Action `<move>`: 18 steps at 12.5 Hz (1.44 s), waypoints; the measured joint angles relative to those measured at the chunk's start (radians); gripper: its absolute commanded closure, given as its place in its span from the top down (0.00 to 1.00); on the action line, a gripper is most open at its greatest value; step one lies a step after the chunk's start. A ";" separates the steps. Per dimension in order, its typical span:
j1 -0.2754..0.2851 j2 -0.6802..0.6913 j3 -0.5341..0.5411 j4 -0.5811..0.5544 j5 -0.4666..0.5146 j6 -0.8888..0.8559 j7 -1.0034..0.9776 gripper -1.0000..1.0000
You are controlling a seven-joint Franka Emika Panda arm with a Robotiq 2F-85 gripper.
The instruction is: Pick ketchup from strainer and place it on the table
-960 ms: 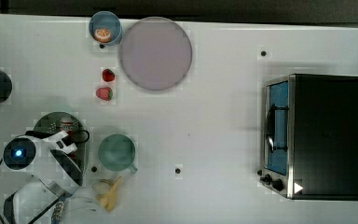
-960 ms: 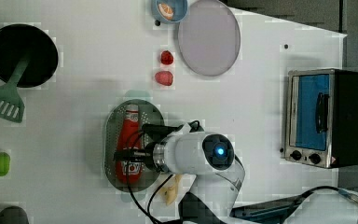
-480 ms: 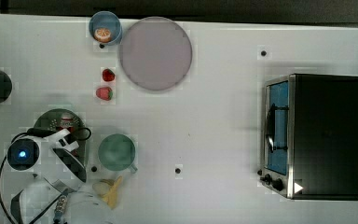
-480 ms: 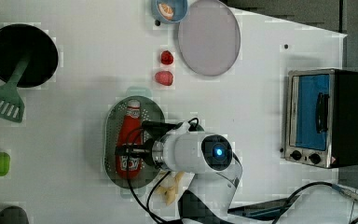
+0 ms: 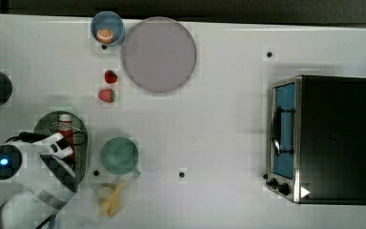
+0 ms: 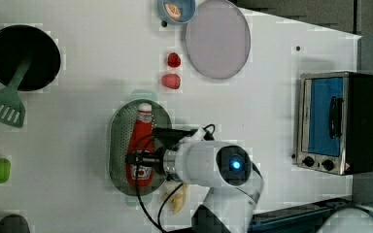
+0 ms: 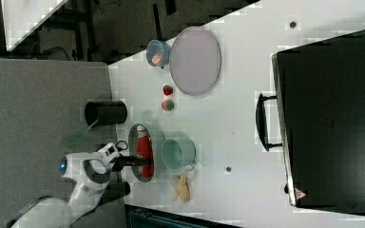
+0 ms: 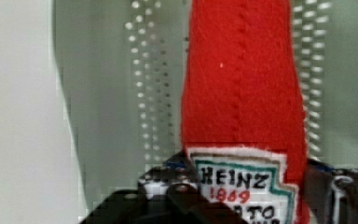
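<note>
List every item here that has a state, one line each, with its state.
Ketchup: lying in the strainer, gripped at its label.
Gripper: shut on the ketchup.
Strainer: flat on the table, holding the ketchup.
Cup: upright, empty.
Plate: empty.
Blue bowl: holds an orange piece.
Oven: door closed.
Banana: peeled open.

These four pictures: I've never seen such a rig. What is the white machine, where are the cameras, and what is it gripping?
The white machine is a single robot arm; its hand has closed around the ketchup, a red bottle lying in the pale green strainer. The top, left and right views are taken by cameras off the arm, looking down on the white table. The wrist view comes from a camera on the arm, so the bottle's label looks huge. Also on the table: a green cup, a banana, two strawberries, a grey plate, a blue bowl and a toaster oven.
</note>
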 measured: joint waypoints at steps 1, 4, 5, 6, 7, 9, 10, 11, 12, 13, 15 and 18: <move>-0.002 -0.067 0.005 0.000 0.064 -0.069 0.000 0.63; -0.025 -0.270 0.025 0.020 0.162 -0.250 -0.010 0.63; -0.033 -0.319 0.027 0.041 0.165 -0.290 -0.034 0.63; -0.042 -0.360 0.022 0.059 0.176 -0.319 -0.076 0.63; -0.051 -0.392 0.009 0.078 0.197 -0.352 -0.124 0.63; -0.070 -0.427 -0.044 0.107 0.201 -0.390 -0.208 0.63; -0.081 -0.429 -0.084 0.111 0.200 -0.384 -0.250 0.63; -0.096 -0.425 -0.128 0.111 0.200 -0.380 -0.296 0.63; -0.116 -0.422 -0.178 0.105 0.203 -0.380 -0.346 0.63; -0.143 -0.420 -0.230 0.098 0.207 -0.385 -0.389 0.63; -0.192 -0.403 -0.352 0.084 0.205 -0.386 -0.477 0.63; -0.263 -0.377 -0.524 0.025 0.202 -0.362 -0.611 0.63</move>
